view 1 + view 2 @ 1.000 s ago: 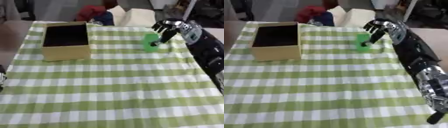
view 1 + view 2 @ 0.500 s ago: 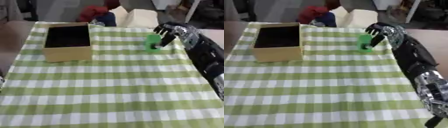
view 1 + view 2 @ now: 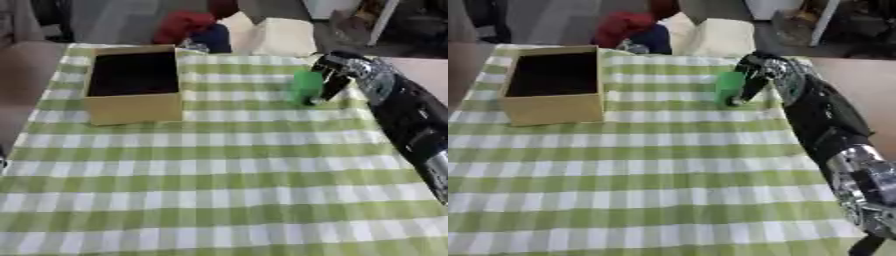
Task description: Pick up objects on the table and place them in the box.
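Green-checked cloth [image 3: 219, 165] is spread under an open box [image 3: 133, 85]. A green object [image 3: 306, 86] is grasped by the right hand [image 3: 337, 75]; it could be dropped if pinched off-centre.

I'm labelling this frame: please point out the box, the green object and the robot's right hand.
box [image 3: 133, 107]: left eye view, its front wall.
green object [image 3: 305, 86]: left eye view, its upper body.
right hand [image 3: 756, 75]: right eye view, the fingers beside the green object.

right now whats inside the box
Nothing that shows: the box looks dark inside, with no object visible. Its near wall hides the strip of floor just behind it. The green object is outside, at the right hand.
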Tool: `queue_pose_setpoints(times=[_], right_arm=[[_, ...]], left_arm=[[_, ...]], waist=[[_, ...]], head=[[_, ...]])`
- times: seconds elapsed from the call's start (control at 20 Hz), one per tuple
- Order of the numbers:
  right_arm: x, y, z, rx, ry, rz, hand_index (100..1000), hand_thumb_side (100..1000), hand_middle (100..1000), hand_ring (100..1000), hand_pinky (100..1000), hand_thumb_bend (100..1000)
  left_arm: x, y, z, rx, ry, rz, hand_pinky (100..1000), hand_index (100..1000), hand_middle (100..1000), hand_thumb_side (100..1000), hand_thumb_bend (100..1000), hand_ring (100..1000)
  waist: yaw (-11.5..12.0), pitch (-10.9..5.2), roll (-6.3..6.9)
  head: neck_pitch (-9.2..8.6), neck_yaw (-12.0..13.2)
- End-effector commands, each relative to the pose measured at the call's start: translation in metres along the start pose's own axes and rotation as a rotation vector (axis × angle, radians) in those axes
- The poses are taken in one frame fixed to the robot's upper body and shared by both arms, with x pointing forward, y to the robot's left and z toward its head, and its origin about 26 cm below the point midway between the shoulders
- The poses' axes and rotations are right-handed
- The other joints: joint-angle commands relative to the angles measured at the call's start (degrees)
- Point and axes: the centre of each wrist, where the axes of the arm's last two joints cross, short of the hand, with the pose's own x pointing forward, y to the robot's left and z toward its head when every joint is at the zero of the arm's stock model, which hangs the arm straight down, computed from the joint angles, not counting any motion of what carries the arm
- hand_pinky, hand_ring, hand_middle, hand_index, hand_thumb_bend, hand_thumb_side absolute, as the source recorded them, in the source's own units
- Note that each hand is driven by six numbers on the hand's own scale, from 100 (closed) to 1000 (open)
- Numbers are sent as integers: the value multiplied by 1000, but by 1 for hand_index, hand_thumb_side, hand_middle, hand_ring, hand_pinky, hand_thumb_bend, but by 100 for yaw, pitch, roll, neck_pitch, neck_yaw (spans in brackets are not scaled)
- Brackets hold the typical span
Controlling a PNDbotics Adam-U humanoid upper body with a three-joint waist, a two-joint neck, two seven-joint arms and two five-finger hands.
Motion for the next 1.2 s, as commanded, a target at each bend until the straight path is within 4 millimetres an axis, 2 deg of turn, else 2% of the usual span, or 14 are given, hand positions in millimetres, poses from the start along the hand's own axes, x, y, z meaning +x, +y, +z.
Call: queue_pose_setpoints(times=[0.05,0.45,0.8,1.05,1.2], right_arm=[[6,-22,3,-102,-27,9,494,100,372,640,716,534],[41,-41,-1,-173,-154,-20,494,109,366,628,710,494],[93,-59,-8,-201,-289,-12,495,100,367,628,711,502],[133,-58,-15,-186,-376,15,497,100,369,630,713,510],[160,-48,-19,-157,-436,30,498,100,370,631,714,511]], left_arm=[[8,0,-3,-8,-29,0,547,585,579,100,181,633],[5,1,-2,-10,-20,-5,547,585,579,100,180,634],[6,-3,-3,-44,-21,-1,547,584,577,100,181,634],[7,-9,-5,-70,-28,10,547,584,576,100,182,635],[10,-14,-7,-91,-38,24,547,584,576,100,182,635]], waist=[[0,-129,9],[33,-268,-24],[173,-378,-64],[382,-422,-84],[504,-417,-89]], head=[[-37,-12],[9,-35],[20,-104],[-12,-204],[-49,-271]])
